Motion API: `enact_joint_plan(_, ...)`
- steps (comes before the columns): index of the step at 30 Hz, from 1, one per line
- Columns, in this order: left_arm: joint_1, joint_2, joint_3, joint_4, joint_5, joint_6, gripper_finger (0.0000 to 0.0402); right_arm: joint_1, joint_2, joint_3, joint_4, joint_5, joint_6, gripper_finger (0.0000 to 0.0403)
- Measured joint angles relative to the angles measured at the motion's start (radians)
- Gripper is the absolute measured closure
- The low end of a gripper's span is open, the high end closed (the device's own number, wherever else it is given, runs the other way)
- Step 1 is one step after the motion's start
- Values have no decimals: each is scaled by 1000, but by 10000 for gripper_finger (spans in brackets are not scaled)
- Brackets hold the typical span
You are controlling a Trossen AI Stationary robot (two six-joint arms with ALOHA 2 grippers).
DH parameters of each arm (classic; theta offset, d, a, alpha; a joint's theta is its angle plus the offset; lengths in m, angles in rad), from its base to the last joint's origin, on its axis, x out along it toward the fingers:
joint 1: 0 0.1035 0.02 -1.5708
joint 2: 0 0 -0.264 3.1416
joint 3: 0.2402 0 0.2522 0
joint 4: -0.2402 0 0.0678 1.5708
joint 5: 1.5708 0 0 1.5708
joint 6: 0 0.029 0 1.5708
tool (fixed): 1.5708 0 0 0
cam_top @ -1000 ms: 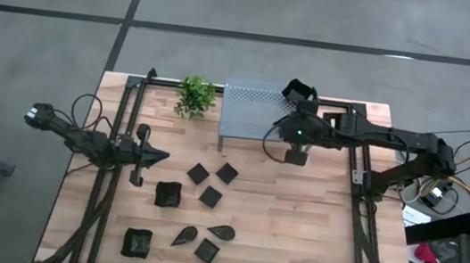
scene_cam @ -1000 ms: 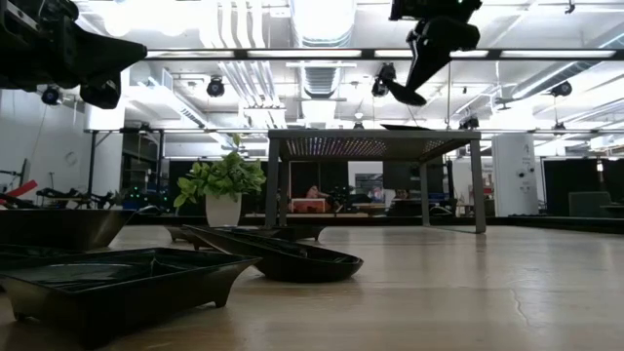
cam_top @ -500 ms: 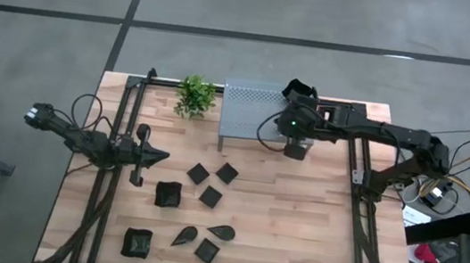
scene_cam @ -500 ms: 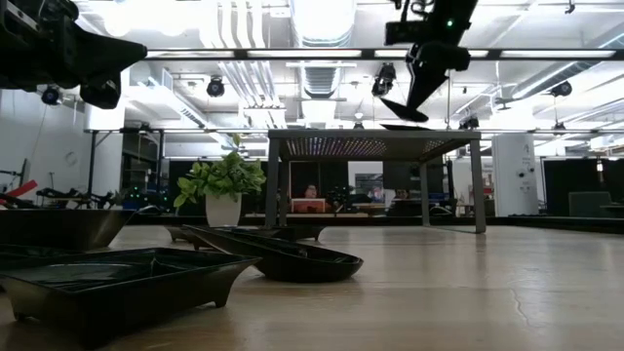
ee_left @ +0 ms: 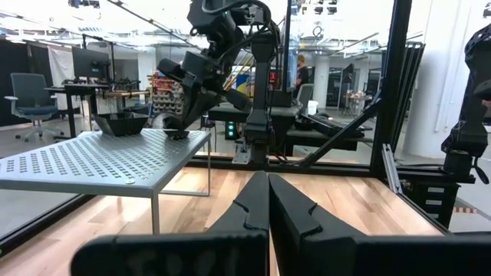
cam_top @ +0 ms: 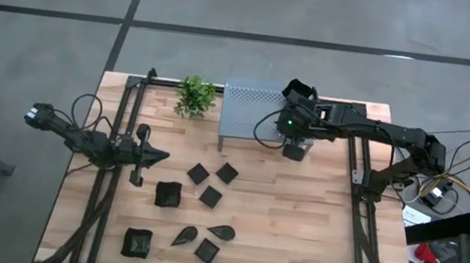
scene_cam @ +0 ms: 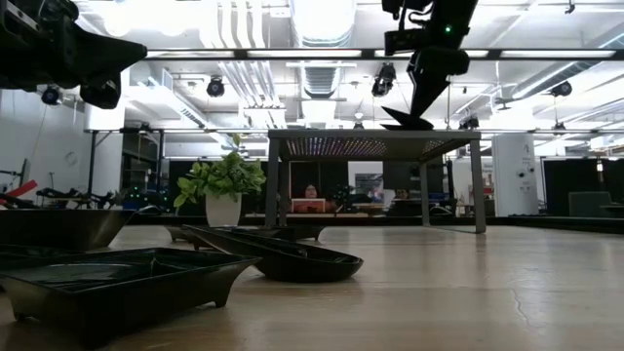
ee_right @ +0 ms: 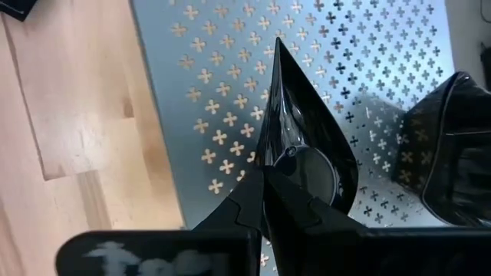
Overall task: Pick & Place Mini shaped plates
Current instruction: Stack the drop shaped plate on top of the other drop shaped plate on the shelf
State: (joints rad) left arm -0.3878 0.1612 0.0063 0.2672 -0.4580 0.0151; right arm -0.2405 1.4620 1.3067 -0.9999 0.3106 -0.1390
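My right pincer (ee_right: 265, 180) is clamped tight on a teardrop plate (ee_right: 303, 146) over the perforated shelf (ee_right: 222, 92), deeper dish (ee_right: 453, 153) just beside; left pincer (ee_left: 268, 201) closed, empty.

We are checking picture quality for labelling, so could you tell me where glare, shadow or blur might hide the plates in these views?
Right wrist view: the teardrop plate in the right gripper shows glossy highlights and casts a shadow on the perforated shelf. Low view: bright ceiling lights silhouette that gripper; the nearest square plate looks soft. High view: even light, plates small.
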Motion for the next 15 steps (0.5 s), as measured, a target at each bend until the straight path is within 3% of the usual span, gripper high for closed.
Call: enact_joint_plan(15,0,0,0,0,0,0,401,-12,2,0,2,3,14,394)
